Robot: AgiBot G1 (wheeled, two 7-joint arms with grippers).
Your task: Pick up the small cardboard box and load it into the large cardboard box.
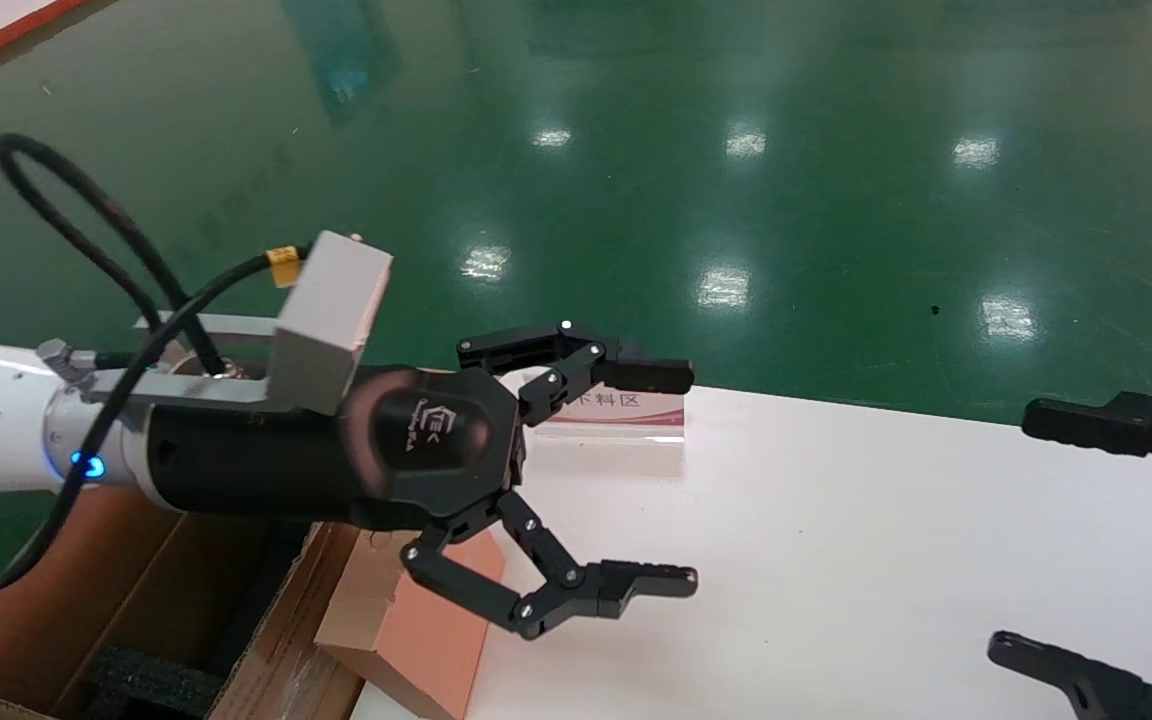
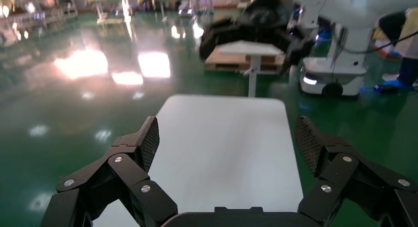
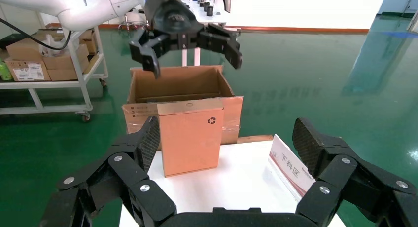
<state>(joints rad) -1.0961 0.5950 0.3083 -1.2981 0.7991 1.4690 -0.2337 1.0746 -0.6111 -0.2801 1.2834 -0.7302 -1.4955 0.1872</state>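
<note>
The small cardboard box (image 3: 190,136) is standing on the bench (image 1: 836,560), touching the large cardboard box (image 3: 178,86). The left gripper (image 1: 591,480) is hanging above it, fingers wide and holding nothing. Next it needs to go down and pinch the box. The right gripper (image 1: 1086,540) is waiting nearby, wide too.

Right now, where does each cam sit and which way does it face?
Head view: on the robot's head, looking forward and down at the white table; left gripper mid-frame, right gripper at the right edge, both open.
Left wrist view: on the left arm, looking along the table between its own open fingers.
Right wrist view: on the right arm, facing the small cardboard box, standing upright before the large cardboard box.
Shared: head and right wrist views both show the left gripper, small box and sign.
</note>
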